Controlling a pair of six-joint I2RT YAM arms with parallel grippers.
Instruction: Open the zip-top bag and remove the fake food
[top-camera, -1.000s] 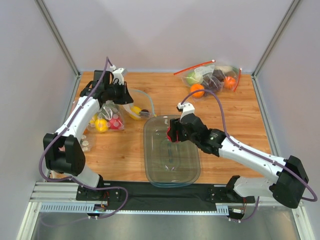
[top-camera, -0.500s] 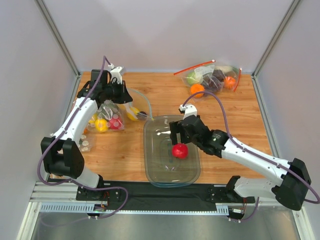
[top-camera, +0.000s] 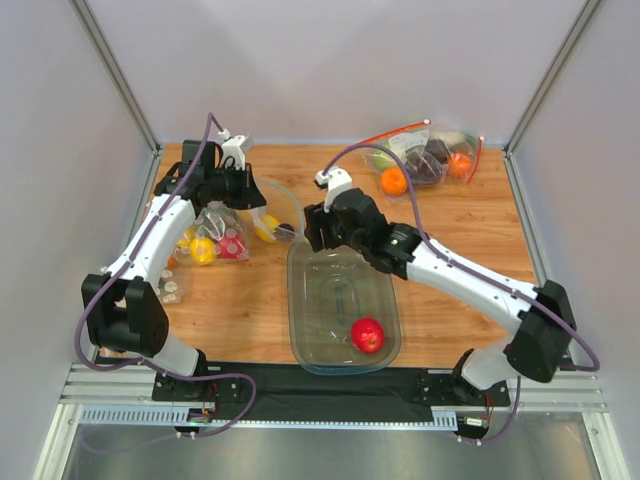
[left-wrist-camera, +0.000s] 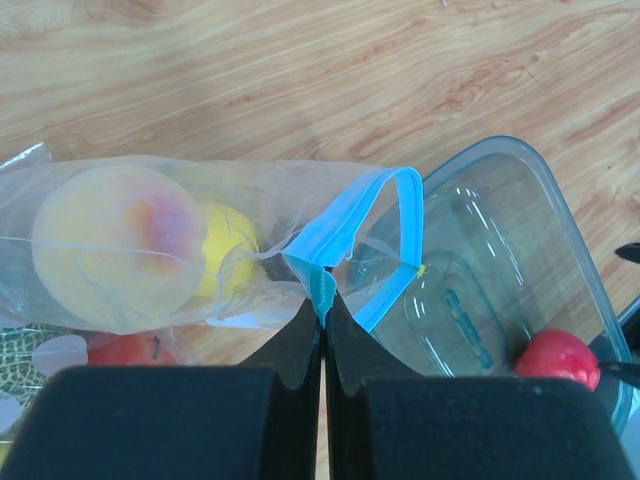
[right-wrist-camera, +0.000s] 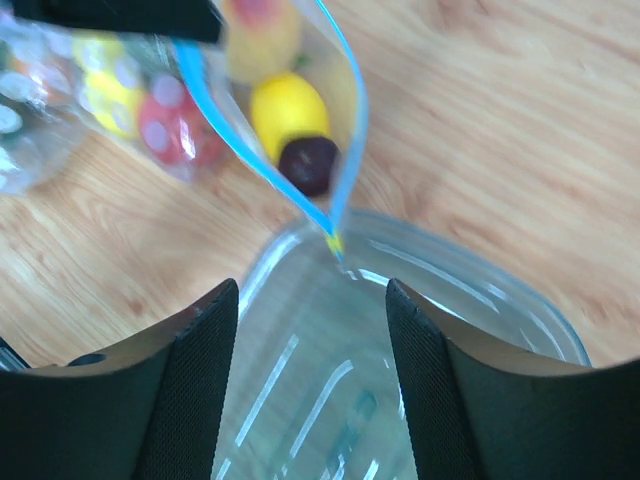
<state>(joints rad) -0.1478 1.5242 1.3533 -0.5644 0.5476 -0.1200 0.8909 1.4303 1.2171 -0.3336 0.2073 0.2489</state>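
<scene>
The zip-top bag (left-wrist-camera: 200, 215) lies at the left of the table, and my left gripper (left-wrist-camera: 323, 296) is shut on its light-blue zip strip (left-wrist-camera: 340, 225), holding the mouth open. Inside are a peach (left-wrist-camera: 115, 245), a lemon (right-wrist-camera: 288, 115) and a dark plum (right-wrist-camera: 308, 163). My right gripper (right-wrist-camera: 312, 290) is open and empty. It hovers over the far-left end of the clear container (top-camera: 300, 330), just short of the bag's mouth (right-wrist-camera: 340, 130). A red apple (top-camera: 367, 334) lies in the container's near end.
A larger clear bag (top-camera: 425, 155) with red zip strips and mixed fruit sits at the back right, a bright orange (top-camera: 394, 181) beside it. Another clear bag of coloured pieces (top-camera: 215, 245) lies under the left arm.
The right gripper let go of the red apple, which dropped into the container and rolled to its near end. That gripper then moved up and left towards the bag's mouth. The left arm held still.
</scene>
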